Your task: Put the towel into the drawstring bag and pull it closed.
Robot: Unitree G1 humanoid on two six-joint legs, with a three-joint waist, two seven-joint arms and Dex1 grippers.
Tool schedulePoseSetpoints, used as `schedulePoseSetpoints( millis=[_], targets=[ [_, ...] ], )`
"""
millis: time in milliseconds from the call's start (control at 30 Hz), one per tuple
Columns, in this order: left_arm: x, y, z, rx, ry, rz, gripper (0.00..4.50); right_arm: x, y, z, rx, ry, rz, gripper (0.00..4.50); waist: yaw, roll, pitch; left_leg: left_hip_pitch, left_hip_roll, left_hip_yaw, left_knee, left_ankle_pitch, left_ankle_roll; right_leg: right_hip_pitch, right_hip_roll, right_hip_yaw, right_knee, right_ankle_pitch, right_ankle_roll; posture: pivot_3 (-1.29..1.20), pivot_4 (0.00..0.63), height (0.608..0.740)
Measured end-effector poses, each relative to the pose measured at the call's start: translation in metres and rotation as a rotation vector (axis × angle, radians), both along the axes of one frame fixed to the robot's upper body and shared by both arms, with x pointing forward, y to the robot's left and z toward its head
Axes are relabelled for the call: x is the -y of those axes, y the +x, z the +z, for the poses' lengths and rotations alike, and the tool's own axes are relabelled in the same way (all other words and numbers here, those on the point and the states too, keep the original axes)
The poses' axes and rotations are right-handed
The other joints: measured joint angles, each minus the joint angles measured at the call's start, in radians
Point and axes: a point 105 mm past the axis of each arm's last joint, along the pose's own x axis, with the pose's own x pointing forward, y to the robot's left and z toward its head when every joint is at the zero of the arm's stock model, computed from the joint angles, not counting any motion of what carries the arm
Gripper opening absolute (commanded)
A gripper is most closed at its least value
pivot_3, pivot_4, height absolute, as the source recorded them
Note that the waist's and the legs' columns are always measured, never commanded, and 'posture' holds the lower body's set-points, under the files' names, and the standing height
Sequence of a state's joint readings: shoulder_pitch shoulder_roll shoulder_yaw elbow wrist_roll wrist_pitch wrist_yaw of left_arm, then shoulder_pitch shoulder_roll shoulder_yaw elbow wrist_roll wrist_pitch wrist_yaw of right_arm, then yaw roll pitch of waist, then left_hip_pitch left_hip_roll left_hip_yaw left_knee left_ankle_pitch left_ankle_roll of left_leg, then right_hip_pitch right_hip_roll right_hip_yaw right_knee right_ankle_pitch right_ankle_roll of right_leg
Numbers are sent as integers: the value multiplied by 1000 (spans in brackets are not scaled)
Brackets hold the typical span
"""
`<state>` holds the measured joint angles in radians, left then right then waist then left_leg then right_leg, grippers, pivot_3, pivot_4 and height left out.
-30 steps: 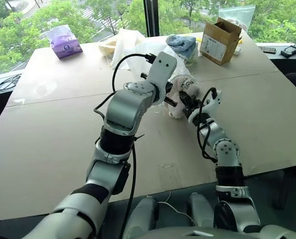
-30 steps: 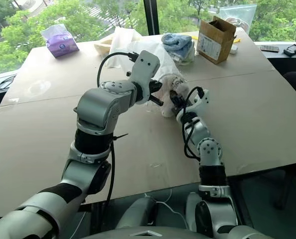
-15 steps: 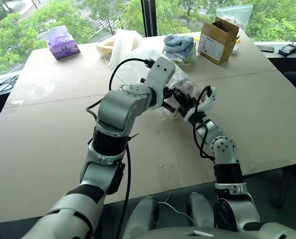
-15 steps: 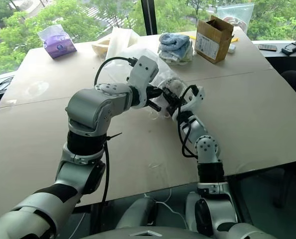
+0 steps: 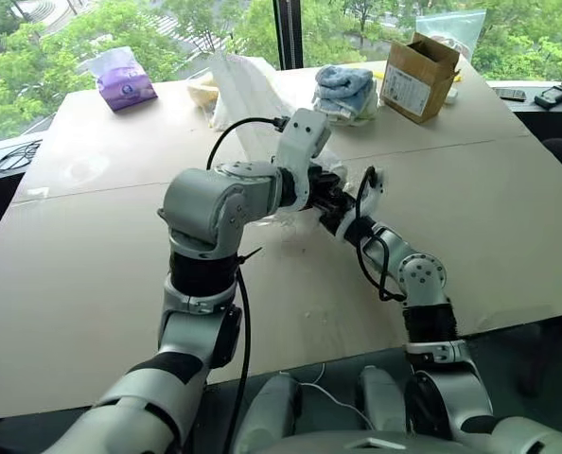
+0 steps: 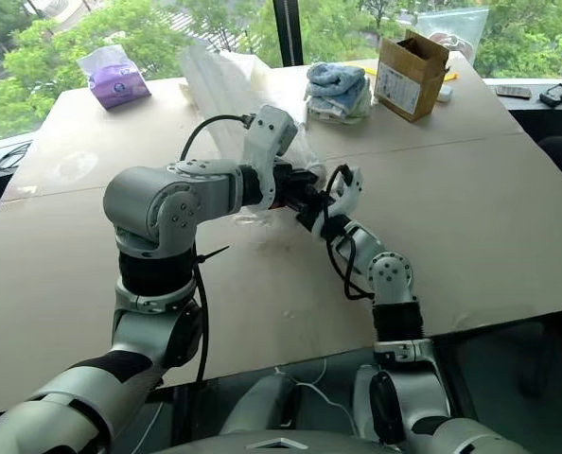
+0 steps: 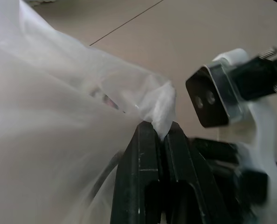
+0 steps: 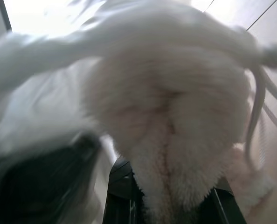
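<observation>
1. Count first: you've got one drawstring bag, one towel, and two grippers meeting over the middle of the table.
2. Your left gripper has its fingers pressed shut on a bunched edge of the drawstring bag. The thin white fabric stretches up and away from it toward the window in the head views.
3. Your right gripper is clamped on the fluffy towel, and the fingers are closed into the pile. The towel bulges out past them, with the bag fabric draped over it and white cords trailing down one side.
4. So the towel sits right at the bag, between the two grippers, held up off the table.
5. The head views give you the far end of the table: one purple tissue pack, one stack of blue-and-white folded towels, one open cardboard box and a cream cloth.
6. The wrist views add the close-up stuff instead: the left one shows the pinch on the fabric and the right wrist's camera housing just beside it; the right one shows the towel's fuzz and the cords.
</observation>
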<state>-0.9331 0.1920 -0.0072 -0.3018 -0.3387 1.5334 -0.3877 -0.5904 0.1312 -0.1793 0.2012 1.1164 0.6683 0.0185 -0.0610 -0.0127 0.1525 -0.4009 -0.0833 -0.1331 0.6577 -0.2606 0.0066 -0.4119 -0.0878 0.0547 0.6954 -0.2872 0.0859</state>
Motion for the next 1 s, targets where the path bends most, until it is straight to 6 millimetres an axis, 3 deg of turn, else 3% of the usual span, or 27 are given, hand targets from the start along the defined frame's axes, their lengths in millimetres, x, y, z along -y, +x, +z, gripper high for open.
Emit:
schedulePoseSetpoints(
  millis=[100, 200, 300, 400, 500, 600, 667, 767, 900, 1000],
  targets=[
    [2, -2, -1, -7, -2, -12, 0, -11, -8, 7, 50, -11, 63, 25, -10, 0, 0, 0, 1, 0, -1, 0, 0, -1, 0, 0, 0, 0, 0, 0, 150, 740],
    [2, -4, -2, -8, -3, -22, 0, 7, 4, 4, 8, 11, -32, 25, -8, 0, 0, 0, 1, 0, -1, 0, 0, 0, 0, 0, 0, 0, 0, 0, 150, 740],
    [-2, -5, -4, -9, -1, -13, 0, 5, 0, 11, 53, 28, -5, 25, -15, 0, 0, 0, 1, 1, -1, 0, 0, -1, 0, 1, 0, 0, 0, 0, 150, 740],
    [-1, -7, -5, -8, -1, -24, 0, 22, 11, 19, 44, 95, -82, 25, -8, 0, 0, 0, 1, 1, -1, 0, 0, -1, 0, 1, 0, 0, 0, 0, 150, 740],
    [-5, -7, -7, -11, 8, -14, 0, 6, -4, 33, 158, 65, 24, 25, -13, 0, 0, 1, 1, 1, -2, 0, 0, -1, 1, 1, 0, 0, 0, 0, 150, 740],
    [-5, -8, -7, -10, 9, -15, 0, 6, -4, 32, 153, 73, 28, 25, -9, 0, 0, 1, 1, 1, -2, 0, 0, -1, 0, 1, 0, 0, 0, 0, 150, 740],
    [-6, -10, -11, -22, 11, -30, 0, 7, -10, 30, 211, -20, 64, 25, -8, 0, 0, 0, 0, 1, -2, 0, 0, -1, 0, 1, 0, 0, 0, 0, 150, 740],
    [-6, -10, -10, -2, 17, -39, 0, 6, -7, 28, 154, 70, 37, 25, -12, 0, 0, 1, 1, 1, -2, 0, 0, -1, 0, 1, 1, 0, 0, 0, 150, 740],
    [-6, -13, -13, 13, 45, -87, 0, 11, -15, 26, 227, -43, 86, 25, -6, 0, 0, 1, 0, 1, -2, 0, 0, 0, 0, 1, 0, 0, 0, 0, 150, 740],
    [-8, -8, -12, 75, 94, -100, 0, 10, -10, 22, 173, 9, 38, 25, -11, 0, 0, 1, 1, 2, -3, 0, 0, -1, 0, 2, 0, 0, 0, 0, 150, 740]
  ],
)
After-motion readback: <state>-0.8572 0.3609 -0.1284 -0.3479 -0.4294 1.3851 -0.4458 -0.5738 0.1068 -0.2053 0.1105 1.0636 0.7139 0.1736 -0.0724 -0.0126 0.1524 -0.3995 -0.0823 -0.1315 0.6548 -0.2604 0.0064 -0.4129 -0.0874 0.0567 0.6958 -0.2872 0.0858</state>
